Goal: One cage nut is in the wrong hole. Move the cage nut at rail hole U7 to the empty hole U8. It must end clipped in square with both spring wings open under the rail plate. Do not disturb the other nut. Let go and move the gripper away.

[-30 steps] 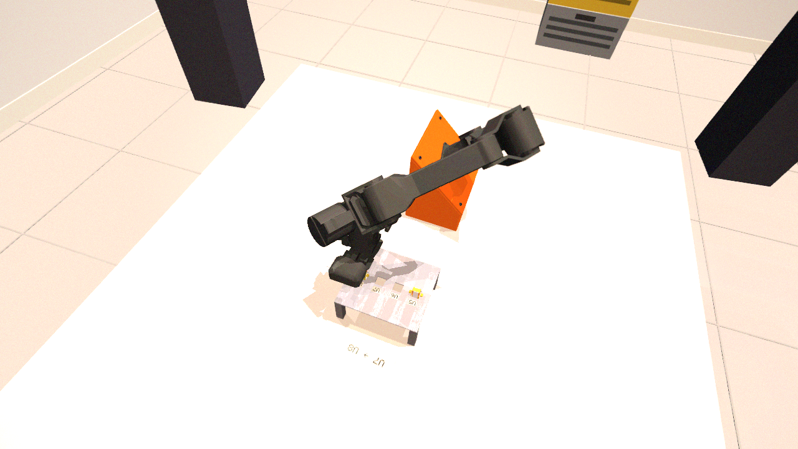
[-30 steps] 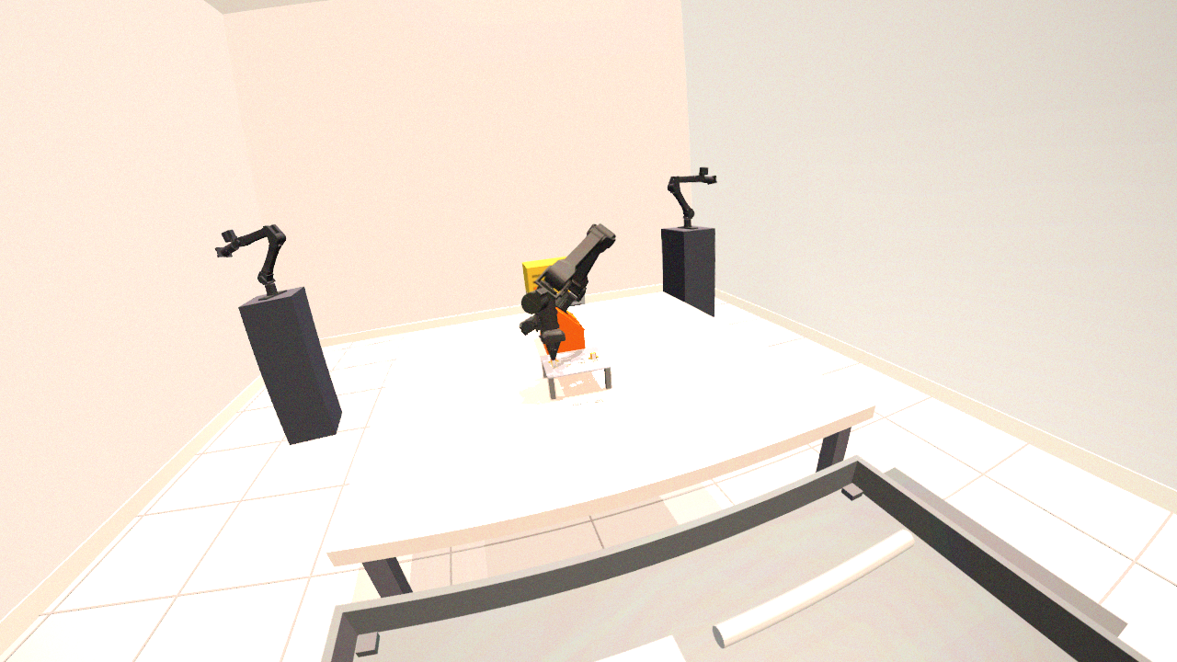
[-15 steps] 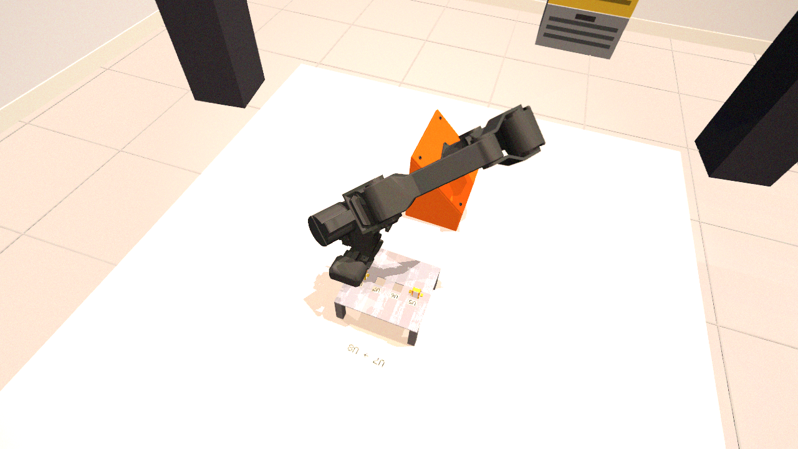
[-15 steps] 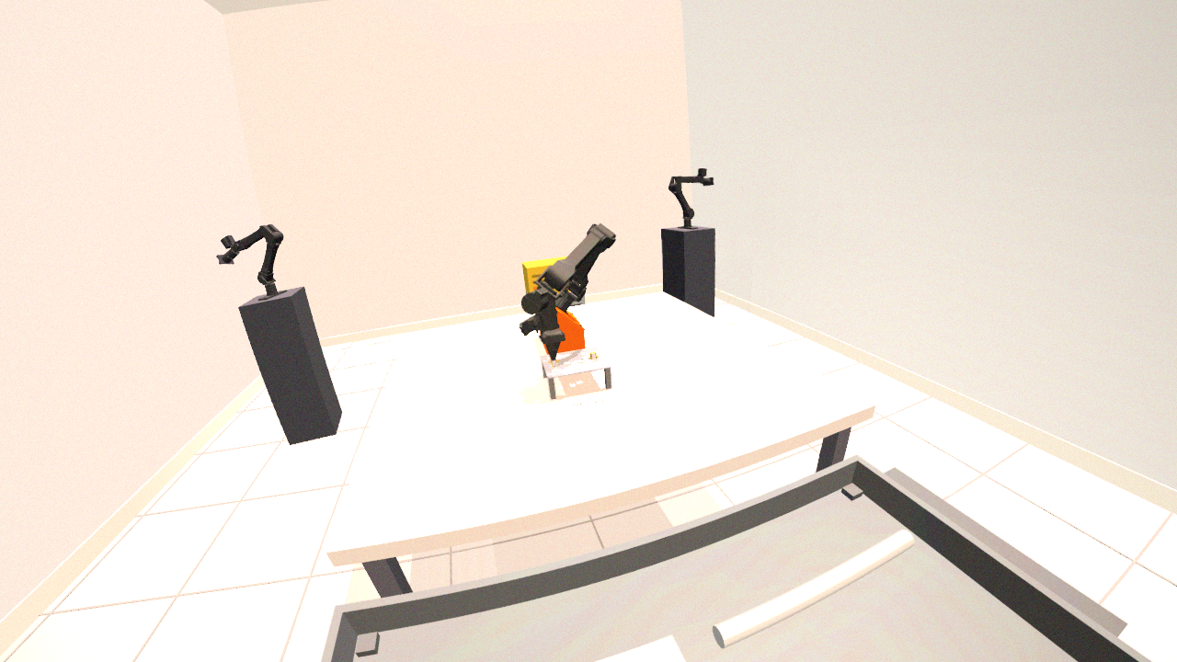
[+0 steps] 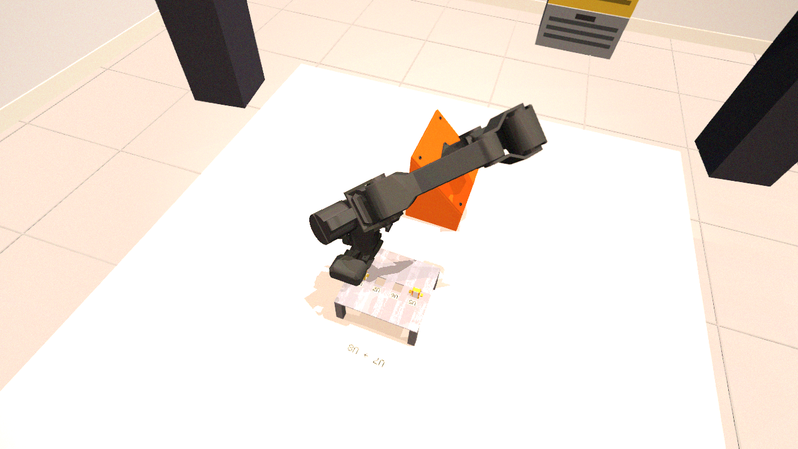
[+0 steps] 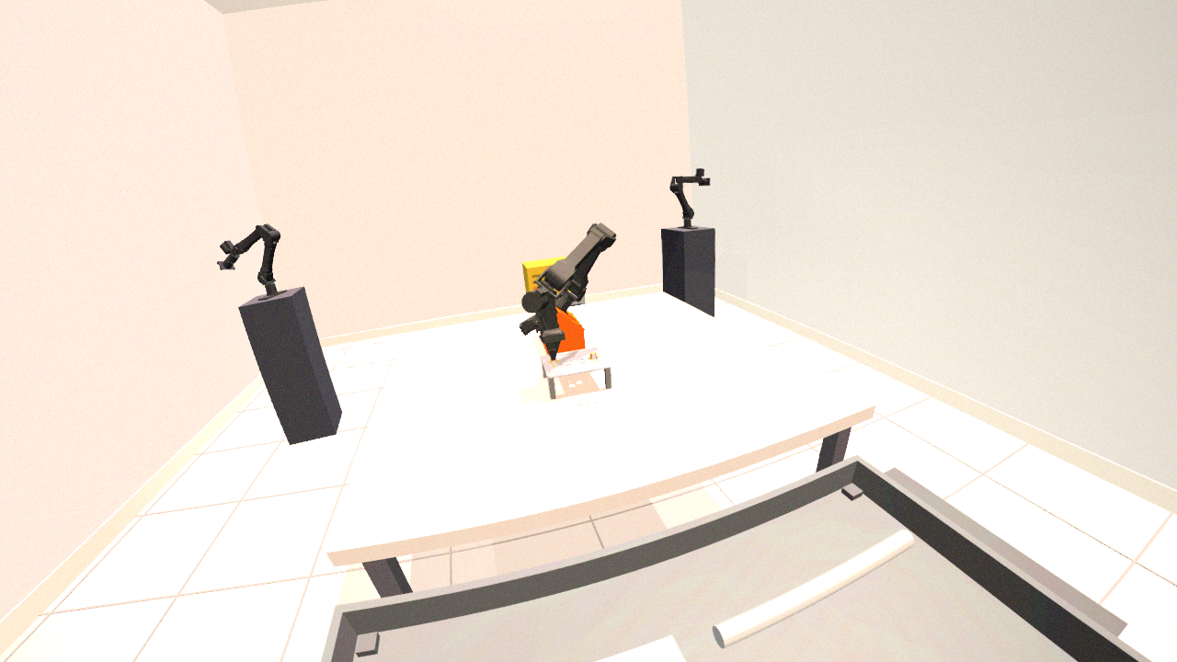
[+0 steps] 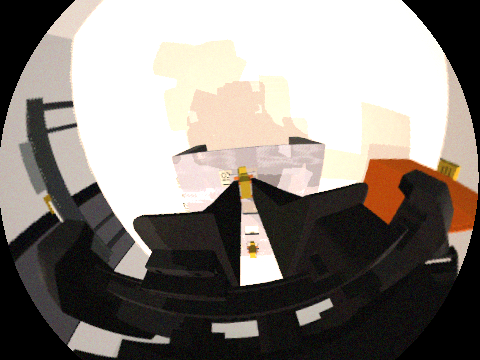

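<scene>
Nut at U8, pincer on it

Pincer (image 5: 361,273) (image 6: 554,359) (image 7: 245,185) clamped on the moved cage nut (image 5: 366,276) (image 6: 554,363) (image 7: 244,189), at U8, left end of the rail plate (image 5: 384,312) (image 6: 580,370) (image 7: 305,156). Seating can't be told; wings hidden. Main risk, I judge: release before both wings spring open, leaving it cocked. Uneven pressing could tilt it; a sticky finger could pull it out on the lift. Right of it, U7 (image 5: 379,281) and U6 (image 5: 398,287) stand empty. Farther right, the other nut (image 5: 415,292) (image 6: 592,356) (image 7: 252,248) sits at U5; a low, rightward retreat might knock it.

Count: nuts, two; labelled holes, four; rail plate, one; pincer on the job, one.
</scene>
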Motion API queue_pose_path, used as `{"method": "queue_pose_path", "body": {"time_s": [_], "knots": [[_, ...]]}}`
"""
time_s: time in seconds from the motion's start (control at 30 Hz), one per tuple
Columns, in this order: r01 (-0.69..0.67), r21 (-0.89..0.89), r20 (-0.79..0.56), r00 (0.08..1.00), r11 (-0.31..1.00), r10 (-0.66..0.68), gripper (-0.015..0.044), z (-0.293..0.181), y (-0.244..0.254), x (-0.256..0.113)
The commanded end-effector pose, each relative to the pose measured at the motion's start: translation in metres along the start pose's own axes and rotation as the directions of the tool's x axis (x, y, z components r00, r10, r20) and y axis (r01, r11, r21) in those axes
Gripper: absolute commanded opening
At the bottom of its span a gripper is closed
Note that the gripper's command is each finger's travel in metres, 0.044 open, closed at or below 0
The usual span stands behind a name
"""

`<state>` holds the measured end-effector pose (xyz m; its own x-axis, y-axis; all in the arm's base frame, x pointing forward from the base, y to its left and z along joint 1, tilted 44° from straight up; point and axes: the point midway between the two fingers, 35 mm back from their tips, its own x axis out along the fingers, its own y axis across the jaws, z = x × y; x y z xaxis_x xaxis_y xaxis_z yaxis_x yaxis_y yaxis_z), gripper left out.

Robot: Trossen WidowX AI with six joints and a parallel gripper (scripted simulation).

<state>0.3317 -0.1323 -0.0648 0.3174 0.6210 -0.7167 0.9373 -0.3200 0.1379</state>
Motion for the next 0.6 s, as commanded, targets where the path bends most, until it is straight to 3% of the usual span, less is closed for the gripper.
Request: {"method": "queue_pose_path", "body": {"time_s": [0.0,0.57], "knots": [[-0.005,0.009,-0.005,1.000,1.000,0.005,0.0026,-0.0005,-0.0028,0.0012],[-0.016,0.009,-0.005,1.000,1.000,0.016,0.0026,-0.0005,-0.0036,0.0016]]}}
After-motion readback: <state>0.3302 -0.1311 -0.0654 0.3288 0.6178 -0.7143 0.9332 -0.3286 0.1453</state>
